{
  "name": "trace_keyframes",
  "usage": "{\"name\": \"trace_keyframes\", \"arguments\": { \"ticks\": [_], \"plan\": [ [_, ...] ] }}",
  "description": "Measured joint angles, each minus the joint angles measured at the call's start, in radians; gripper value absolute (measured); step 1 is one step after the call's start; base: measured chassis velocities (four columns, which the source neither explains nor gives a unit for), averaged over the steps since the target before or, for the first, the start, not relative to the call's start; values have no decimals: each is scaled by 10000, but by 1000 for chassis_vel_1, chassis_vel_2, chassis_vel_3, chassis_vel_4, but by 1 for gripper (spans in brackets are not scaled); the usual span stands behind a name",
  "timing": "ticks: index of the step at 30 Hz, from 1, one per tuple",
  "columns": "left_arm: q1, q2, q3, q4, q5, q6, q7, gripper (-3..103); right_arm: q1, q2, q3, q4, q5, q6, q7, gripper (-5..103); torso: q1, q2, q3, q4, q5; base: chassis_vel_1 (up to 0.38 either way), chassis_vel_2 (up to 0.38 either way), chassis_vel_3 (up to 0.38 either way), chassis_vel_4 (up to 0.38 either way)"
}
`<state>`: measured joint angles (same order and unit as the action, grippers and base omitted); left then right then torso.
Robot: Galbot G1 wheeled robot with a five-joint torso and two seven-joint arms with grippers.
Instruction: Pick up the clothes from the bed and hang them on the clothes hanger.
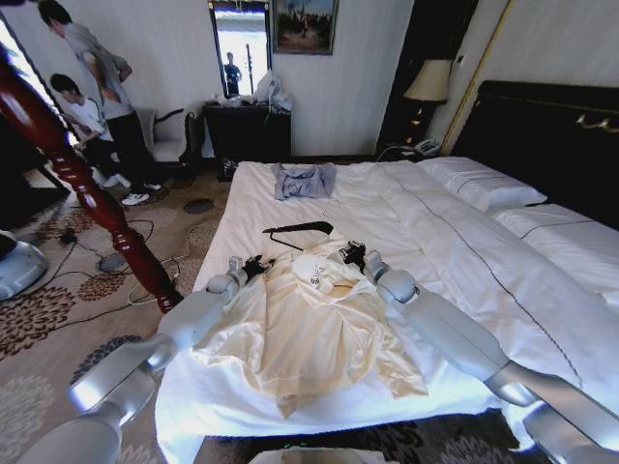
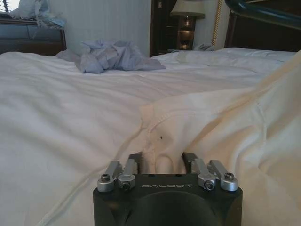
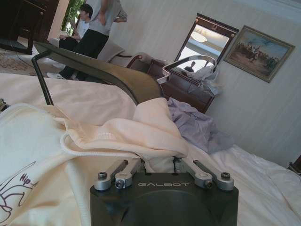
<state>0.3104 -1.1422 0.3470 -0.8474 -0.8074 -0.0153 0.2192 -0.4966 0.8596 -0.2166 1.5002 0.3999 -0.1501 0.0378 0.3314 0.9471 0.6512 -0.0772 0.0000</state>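
Observation:
The clothes (image 1: pixel 305 333), a cream long-sleeved top, lie spread on the near part of the bed (image 1: pixel 455 232). My left gripper (image 1: pixel 253 266) sits at the top's left shoulder, closing on a fold of the cream fabric (image 2: pixel 162 155). At the collar side, my right gripper (image 1: pixel 353 254) is shut on the bunched cream cloth (image 3: pixel 157 157), which drapes over its fingers. The black clothes hanger (image 1: pixel 300 230) is held up off the sheet, one end in the top, between the two grippers, and rises close behind the cloth in the right wrist view (image 3: pixel 108 70).
A small grey-blue garment (image 1: pixel 304 180) lies farther up the bed. A thick reddish wooden post (image 1: pixel 87 188) leans over the carpet on the left. White pillows (image 1: pixel 484 184) and the dark headboard (image 1: pixel 551 135) are on the right. Cables cross the floor left of the bed.

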Motion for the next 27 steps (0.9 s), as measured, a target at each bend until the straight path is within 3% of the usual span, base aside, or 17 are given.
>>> {"name": "trace_keyframes", "arguments": {
  "ticks": [1, 2, 4, 8, 10, 12, 20, 27],
  "plan": [
    [2, -4, -14, -2, 0, -21, -48, 44, -32, -10, 13, 2, -3, 0, 5, 22, 0, 0, 0, -1, 0, 0, 0, 0, 0],
    [1, -5, -18, -1, -5, -30, -84, 33, -59, -10, 28, 9, -4, -1, 10, 22, 0, 0, 0, -1, 0, 0, 0, 0, 0],
    [0, -5, -18, 3, -11, -31, -97, 33, -66, -10, 32, 11, -4, -1, 15, 22, 0, 0, 0, -1, 1, 0, 0, 0, 0],
    [12, -29, -70, 39, -20, -106, -166, 11, -115, -6, 40, 93, 0, -2, 33, 22, 0, 0, 0, 0, -1, 0, 0, 0, 0],
    [34, -19, -87, 5, -19, -115, -174, 11, -125, -9, 41, 114, 2, -4, 37, 22, 0, 0, 0, 0, 0, 0, 0, 0, 0],
    [95, 63, -133, -140, -19, -121, -206, 3, -160, -25, 47, 147, 8, -7, 47, 22, 0, 0, 0, -1, -1, 0, 0, 0, 0],
    [125, 391, -384, -572, -198, -134, -373, 2, -233, -88, 110, 359, 58, 58, 36, 22, 0, 0, 0, 0, -1, 0, 0, 0, 0],
    [110, 1076, -649, -2217, -834, 183, -785, 2, -449, -264, 166, 723, -142, 252, -140, 22, -2, 1, -1, 2, 1, 0, 0, 0, 0]
  ]
}}
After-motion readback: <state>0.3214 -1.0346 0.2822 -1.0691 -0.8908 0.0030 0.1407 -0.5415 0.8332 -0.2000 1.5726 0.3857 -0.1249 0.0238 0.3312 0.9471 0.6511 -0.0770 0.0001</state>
